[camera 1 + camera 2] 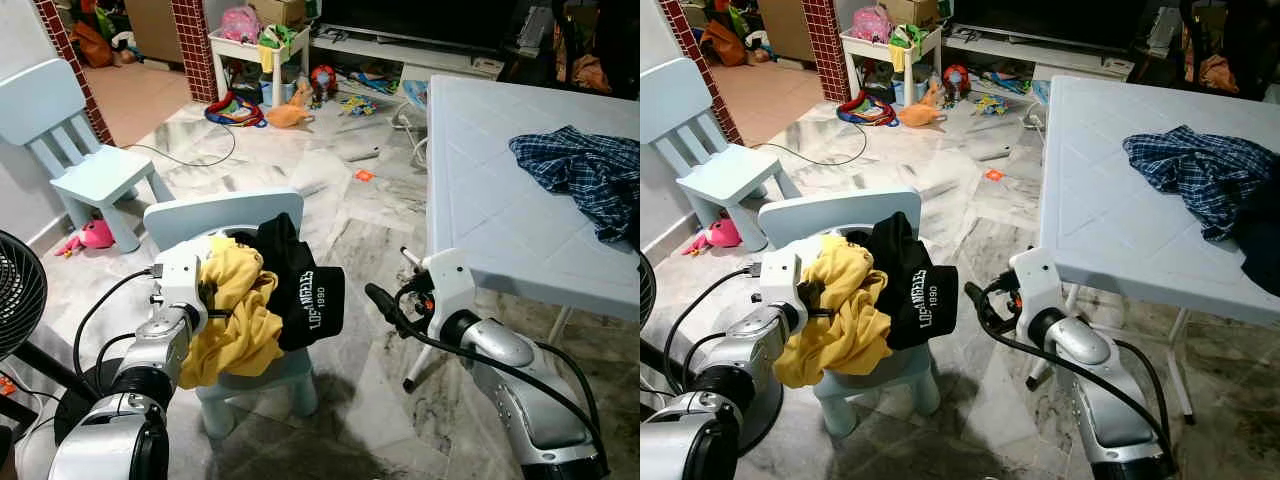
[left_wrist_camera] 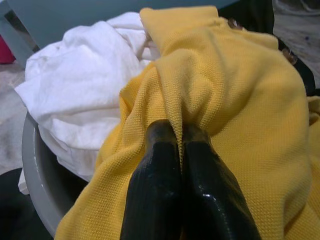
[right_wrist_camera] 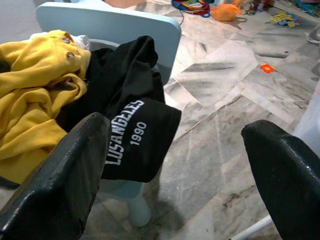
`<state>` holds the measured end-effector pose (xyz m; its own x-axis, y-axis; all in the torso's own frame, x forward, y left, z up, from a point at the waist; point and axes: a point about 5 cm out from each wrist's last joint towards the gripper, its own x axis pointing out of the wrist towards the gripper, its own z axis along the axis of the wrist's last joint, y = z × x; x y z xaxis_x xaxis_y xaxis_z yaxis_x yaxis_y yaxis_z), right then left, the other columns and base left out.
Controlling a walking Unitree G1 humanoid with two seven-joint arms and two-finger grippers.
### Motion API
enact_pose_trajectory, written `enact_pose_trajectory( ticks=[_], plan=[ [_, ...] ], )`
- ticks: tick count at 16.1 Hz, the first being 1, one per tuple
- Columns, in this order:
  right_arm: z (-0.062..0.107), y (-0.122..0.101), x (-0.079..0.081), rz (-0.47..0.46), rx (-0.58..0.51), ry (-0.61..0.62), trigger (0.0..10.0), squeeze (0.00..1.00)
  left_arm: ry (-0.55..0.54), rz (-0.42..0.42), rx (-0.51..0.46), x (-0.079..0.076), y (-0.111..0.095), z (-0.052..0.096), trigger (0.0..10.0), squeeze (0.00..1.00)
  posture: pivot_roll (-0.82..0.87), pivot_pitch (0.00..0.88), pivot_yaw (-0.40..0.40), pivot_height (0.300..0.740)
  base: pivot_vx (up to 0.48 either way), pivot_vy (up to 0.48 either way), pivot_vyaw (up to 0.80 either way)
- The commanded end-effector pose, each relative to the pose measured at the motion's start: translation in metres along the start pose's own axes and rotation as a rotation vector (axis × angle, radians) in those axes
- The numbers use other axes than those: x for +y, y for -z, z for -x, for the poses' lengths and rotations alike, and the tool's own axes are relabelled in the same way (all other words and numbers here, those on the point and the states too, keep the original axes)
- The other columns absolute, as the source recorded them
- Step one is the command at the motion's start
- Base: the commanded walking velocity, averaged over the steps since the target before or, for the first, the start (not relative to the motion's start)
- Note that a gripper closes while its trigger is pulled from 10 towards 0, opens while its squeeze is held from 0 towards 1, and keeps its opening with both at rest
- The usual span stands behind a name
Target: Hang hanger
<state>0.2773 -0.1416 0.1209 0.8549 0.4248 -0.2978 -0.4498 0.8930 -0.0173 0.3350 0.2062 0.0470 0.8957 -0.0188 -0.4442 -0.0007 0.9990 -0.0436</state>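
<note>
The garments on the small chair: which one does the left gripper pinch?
The yellow shirt. The left gripper is shut on a fold of it, while the white cloth and the black shirt lie untouched beside it.

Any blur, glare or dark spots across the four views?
Left eye view: sharp and evenly lit, soft sheen on the marble floor. Left wrist view: yellow shirt weave crisp, shut fingers glossy with a highlight. Right wrist view: black shirt lettering legible, the open near fingers soft, out of focus.
</note>
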Motion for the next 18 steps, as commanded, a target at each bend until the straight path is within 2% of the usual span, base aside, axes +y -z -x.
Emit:
enact_pose_trajectory(
  ticks=[1, 5, 8, 9, 10, 12, 13, 14, 16, 17, 18],
  plan=[
    [0.001, -0.003, 0.001, 0.008, -0.001, -0.018, 10.0, 0.0, -0.008, 0.005, -0.028, 0.001, -0.007, -0.001, 0.0, 0.0, -0.1, 0.04, -0.029, 0.74, 0.0, 0.0, 0.0],
    [0.0, -0.001, 0.003, 0.014, 0.008, -0.033, 10.0, 0.0, -0.039, 0.027, -0.116, 0.011, -0.022, 0.0, 0.0, 0.0, -0.1, 0.033, -0.029, 0.74, 0.0, 0.0, 0.0],
    [0.0, 0.0, 0.003, 0.013, 0.008, -0.031, 10.0, 0.0, -0.087, -0.005, -0.179, 0.023, -0.033, 0.003, 0.0, 0.0, -0.1, 0.033, -0.027, 0.74, 0.0, 0.0, 0.0],
    [0.0, 0.0, 0.003, 0.013, 0.008, -0.029, 10.0, 0.0, -0.12, -0.029, -0.232, 0.03, -0.043, 0.005, 0.0, 0.0, -0.1, 0.034, -0.026, 0.74, 0.0, 0.0, 0.0],
    [0.0, 0.0, 0.002, 0.012, 0.009, -0.025, 10.0, 0.0, -0.181, -0.094, -0.346, 0.04, -0.067, 0.01, 0.0, 0.0, -0.1, 0.034, -0.029, 0.74, 0.0, 0.0, 0.0],
    [0.0, 0.001, 0.002, 0.012, 0.01, -0.023, 10.0, 0.0, -0.217, -0.138, -0.44, 0.047, -0.09, 0.015, 0.0, 0.0, -0.1, 0.035, -0.03, 0.74, 0.0, 0.0, 0.0],
    [-0.001, 0.0, 0.002, 0.013, 0.01, -0.02, 10.0, 0.0, -0.247, -0.175, -0.521, 0.053, -0.114, 0.02, 0.0, 0.0, -0.09, 0.035, -0.033, 0.74, 0.0, 0.0, 0.0],
    [-0.002, 0.0, 0.002, 0.014, 0.009, -0.02, 10.0, 0.0, -0.249, -0.187, -0.555, 0.056, -0.128, 0.022, 0.0, 0.0, -0.09, 0.035, -0.034, 0.74, 0.0, 0.0, 0.0],
    [-0.003, 0.0, 0.003, 0.015, 0.007, -0.019, 10.0, 0.0, -0.21, -0.257, -0.599, 0.05, -0.146, 0.024, 0.0, 0.0, -0.08, 0.033, -0.032, 0.74, 0.0, 0.0, 0.0],
    [-0.003, 0.0, 0.002, 0.015, 0.006, -0.017, 10.0, 0.0, -0.137, -0.31, -0.585, 0.035, -0.146, 0.019, 0.0, 0.0, -0.08, 0.032, -0.029, 0.74, 0.0, 0.0, 0.0],
    [-0.003, 0.0, 0.002, 0.015, 0.005, -0.015, 10.0, 0.0, -0.102, -0.33, -0.564, 0.027, -0.142, 0.016, 0.0, 0.0, -0.08, 0.032, -0.029, 0.74, 0.0, 0.0, 0.0]
  ],
)
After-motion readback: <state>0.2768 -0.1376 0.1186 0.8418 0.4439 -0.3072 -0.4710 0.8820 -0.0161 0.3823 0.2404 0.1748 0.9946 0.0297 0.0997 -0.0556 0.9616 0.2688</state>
